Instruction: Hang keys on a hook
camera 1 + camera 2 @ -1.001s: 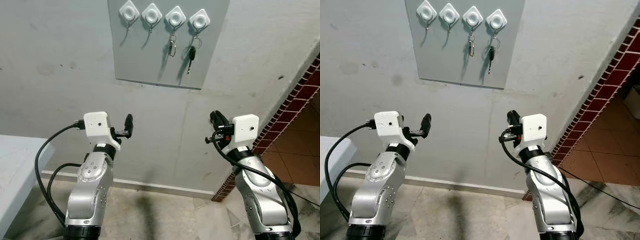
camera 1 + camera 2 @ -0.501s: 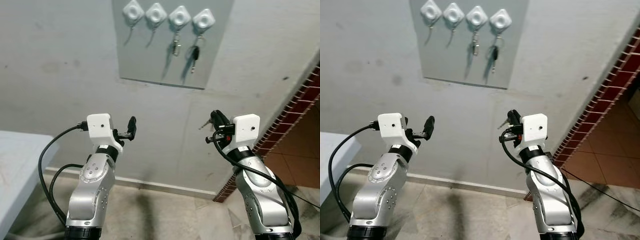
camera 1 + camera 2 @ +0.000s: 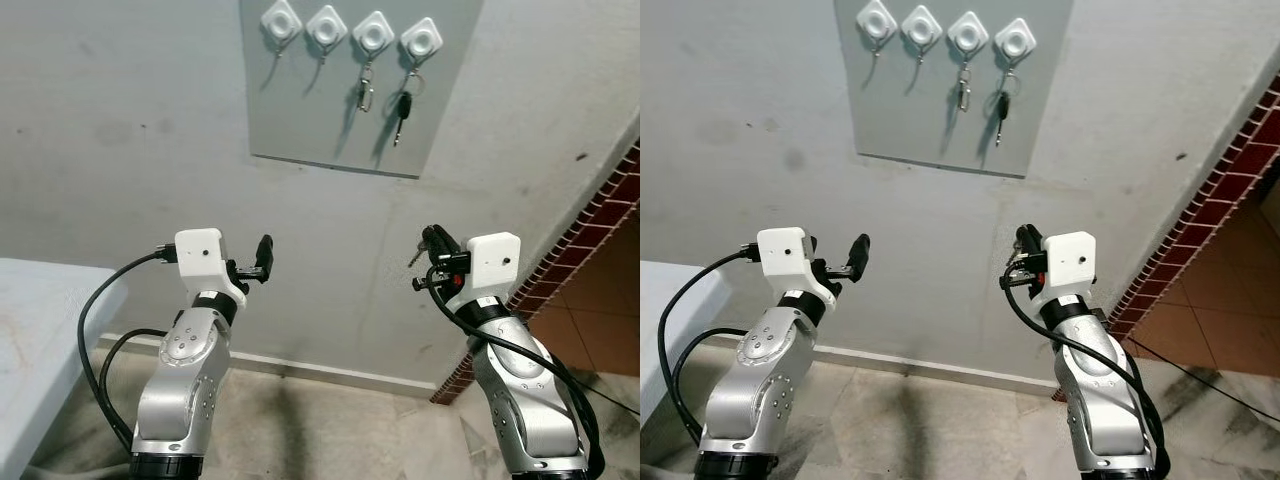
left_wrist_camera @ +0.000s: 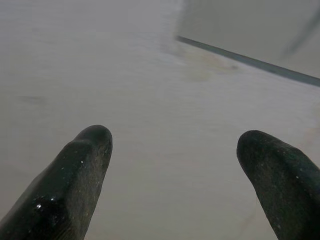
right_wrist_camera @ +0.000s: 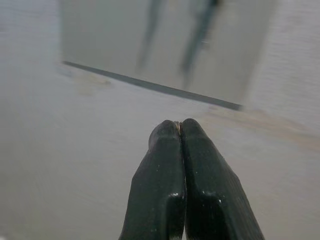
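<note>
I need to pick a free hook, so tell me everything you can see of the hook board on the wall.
The hook board is a flat grey panel fixed to the pale wall, above and ahead of both grippers. Along its upper part runs a row of four white diamond-shaped hooks. The two on the robot's left are bare. The third holds a small metal clip, and the fourth holds a black-headed key on a ring. Both hang straight down and cast shadows on the panel.

A grey board point(image 3: 350, 110) carrying four white hooks point(image 3: 350, 30) is seen on a paler grey wall point(image 3: 120, 130). A black-headed key point(image 3: 402, 108) and a silver clip point(image 3: 365, 95) are hung there. Dark red brick tiling point(image 3: 590, 240) with pale joints is seen beside the black fingers point(image 5: 182, 185) of the right gripper point(image 3: 432, 242).
</note>
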Tool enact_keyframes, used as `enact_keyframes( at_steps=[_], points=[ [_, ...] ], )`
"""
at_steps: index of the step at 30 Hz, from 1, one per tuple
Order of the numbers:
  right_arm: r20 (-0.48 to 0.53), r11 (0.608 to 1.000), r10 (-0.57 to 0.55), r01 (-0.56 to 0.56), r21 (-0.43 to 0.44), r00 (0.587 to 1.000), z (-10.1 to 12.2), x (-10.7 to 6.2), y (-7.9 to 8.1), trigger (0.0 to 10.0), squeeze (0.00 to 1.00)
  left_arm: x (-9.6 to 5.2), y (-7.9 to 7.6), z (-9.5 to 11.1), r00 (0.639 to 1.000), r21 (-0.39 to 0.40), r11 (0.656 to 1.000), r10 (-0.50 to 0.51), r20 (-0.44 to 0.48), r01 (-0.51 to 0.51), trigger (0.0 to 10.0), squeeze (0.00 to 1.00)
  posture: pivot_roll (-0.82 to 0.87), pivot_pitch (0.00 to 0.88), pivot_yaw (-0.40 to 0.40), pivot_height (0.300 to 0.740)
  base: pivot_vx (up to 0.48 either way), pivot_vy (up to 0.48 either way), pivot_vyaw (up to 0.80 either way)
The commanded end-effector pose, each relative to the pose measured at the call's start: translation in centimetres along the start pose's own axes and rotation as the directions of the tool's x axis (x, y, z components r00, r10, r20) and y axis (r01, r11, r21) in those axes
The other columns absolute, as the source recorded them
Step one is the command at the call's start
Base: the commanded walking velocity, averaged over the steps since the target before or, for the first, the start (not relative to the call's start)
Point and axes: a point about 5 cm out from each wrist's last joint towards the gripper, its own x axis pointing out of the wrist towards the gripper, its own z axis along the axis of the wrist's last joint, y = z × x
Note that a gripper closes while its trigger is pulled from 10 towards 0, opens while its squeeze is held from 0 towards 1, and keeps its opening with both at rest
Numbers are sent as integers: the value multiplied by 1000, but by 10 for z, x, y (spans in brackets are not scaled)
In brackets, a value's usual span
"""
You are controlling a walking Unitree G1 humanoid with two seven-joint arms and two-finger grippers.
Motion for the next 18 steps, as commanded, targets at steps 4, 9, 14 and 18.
enact_keyframes(
  at_steps=[4,9,14,18],
  points=[
    [27,1000,-1,1,0,1000,7,0,1,10000,0,0,0,3,1000,8,1000,-3,7,3,10000,0,21,66,-41,732,0,480,0],
    [27,1000,-1,1,1,1000,7,0,1,10000,0,0,0,3,1000,10,1000,-6,6,6,10000,0,20,66,-41,732,0,480,0],
    [26,1000,-2,2,1,1000,7,-1,1,10000,0,1,0,4,1000,43,999,-2,5,2,10000,0,19,67,-39,732,0,192,0],
    [26,1000,-2,2,2,1000,7,0,2,10000,0,2,-1,3,1000,44,999,-2,2,2,10000,0,18,60,-36,732,0,0,0]
  ],
)
